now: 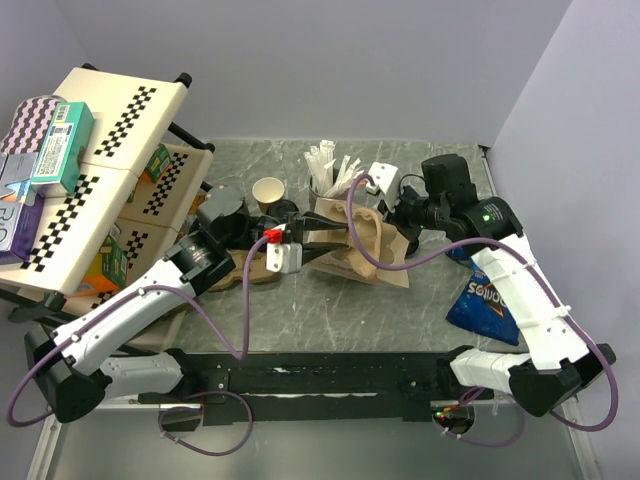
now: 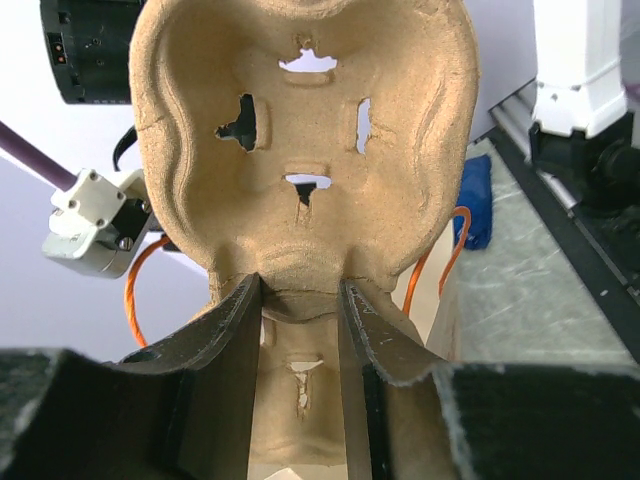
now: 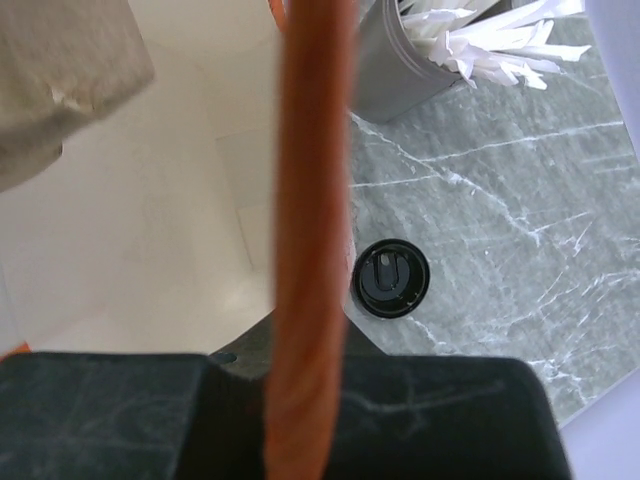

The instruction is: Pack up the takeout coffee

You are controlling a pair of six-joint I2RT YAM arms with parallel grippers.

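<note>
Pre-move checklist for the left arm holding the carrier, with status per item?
1. Left end effector gripping the carrier: ok, both fingers pinch its narrow middle.
2. Right end effector shut on the orange handle: ok.
3. Bag open wide enough for the carrier: cannot tell.
4. Cups loaded in the carrier: not ok, the visible pocket is empty and a cup stands on the table.
5. Cup lidded: not ok, it is open on top and a lid lies on the table.
</note>
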